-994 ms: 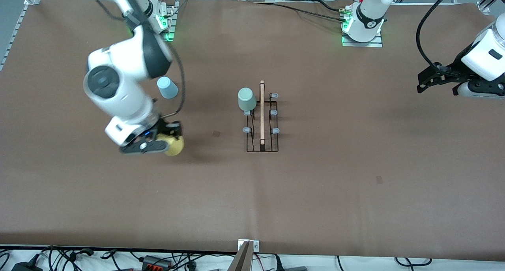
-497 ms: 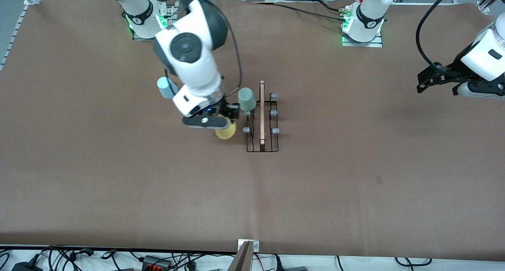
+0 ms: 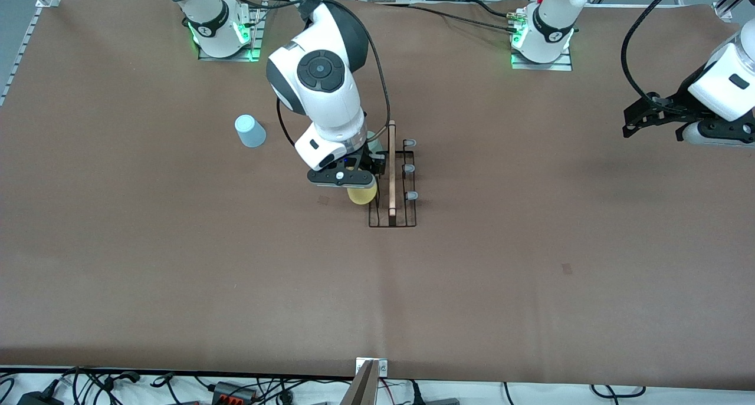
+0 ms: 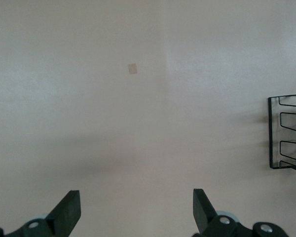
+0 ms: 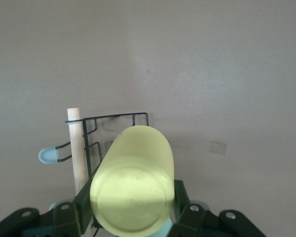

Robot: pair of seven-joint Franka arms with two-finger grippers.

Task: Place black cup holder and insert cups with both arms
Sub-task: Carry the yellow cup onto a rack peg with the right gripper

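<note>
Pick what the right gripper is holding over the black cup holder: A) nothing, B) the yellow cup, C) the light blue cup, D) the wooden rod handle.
B: the right gripper is shut on the yellow cup, over the black cup holder.

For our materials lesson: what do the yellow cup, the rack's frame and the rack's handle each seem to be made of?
Yellow cup: probably plastic, smooth and matte, with an even pastel colour and a moulded mark on its base.
Black cup holder frame: seemingly thin metal wire with a black coating, bent into open loops.
Handle: apparently bare light wood, a pale, unpainted round rod.
</note>
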